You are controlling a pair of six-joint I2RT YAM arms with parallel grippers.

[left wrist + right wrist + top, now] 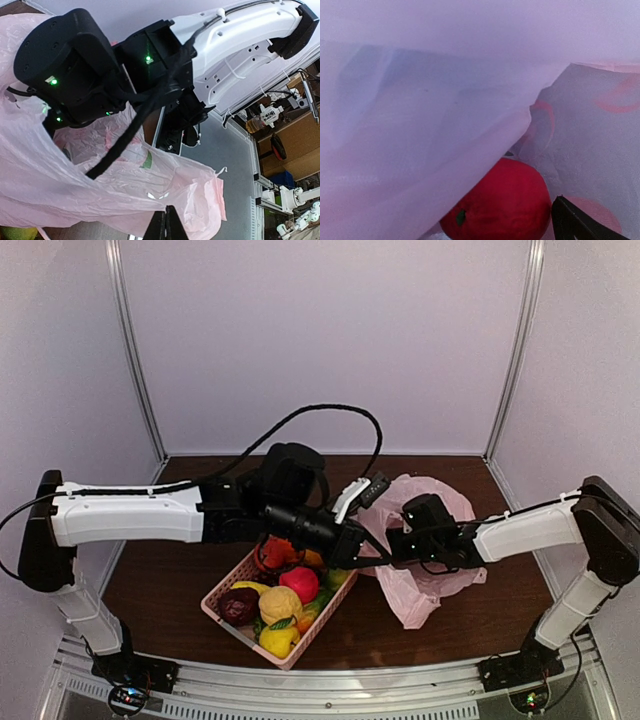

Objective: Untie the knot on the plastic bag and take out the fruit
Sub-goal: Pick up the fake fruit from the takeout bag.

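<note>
While plastic bag (425, 595) lies lengthwise far-to-near, red apple (500, 200) sits inside.

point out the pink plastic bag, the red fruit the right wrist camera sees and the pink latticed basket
thin pink plastic bag (425, 598): top view, lower crumpled wall
round red toy fruit (500, 200): right wrist view, its front skin
pink latticed plastic basket (228, 580): top view, left rim

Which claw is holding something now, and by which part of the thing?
The left claw pinches the plastic bag by a fold of its thin film. The right claw, open inside the bag, holds nothing.
</note>
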